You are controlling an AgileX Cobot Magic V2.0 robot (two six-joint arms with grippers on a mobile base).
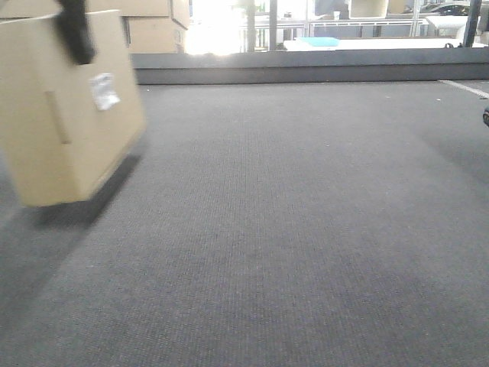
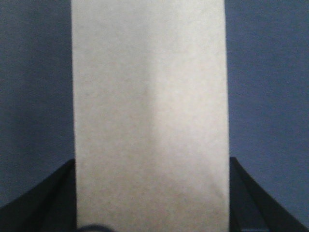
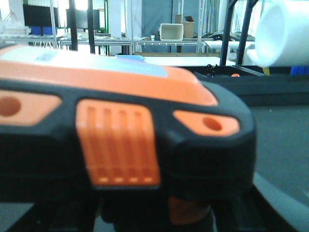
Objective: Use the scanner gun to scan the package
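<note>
The package (image 1: 65,115), a large tan cardboard box, hangs tilted at the far left of the front view, its white barcode label (image 1: 104,90) facing right. One black finger (image 1: 75,34) of my left gripper reaches down over its top edge. In the left wrist view the package (image 2: 149,96) fills the space between the dark fingers (image 2: 38,203), so the left gripper (image 2: 152,208) is shut on it. The scanner gun (image 3: 120,121), black and orange, fills the right wrist view, and my right gripper (image 3: 154,217) is shut on its lower part. The right gripper's fingers are mostly hidden.
Grey carpet (image 1: 290,229) covers the work surface, ending at a raised dark ledge (image 1: 306,69) at the back. Stacked cardboard boxes (image 1: 157,27) stand behind the package. A small dark object (image 1: 486,116) shows at the right edge. Shelving and a white roll (image 3: 285,31) lie beyond.
</note>
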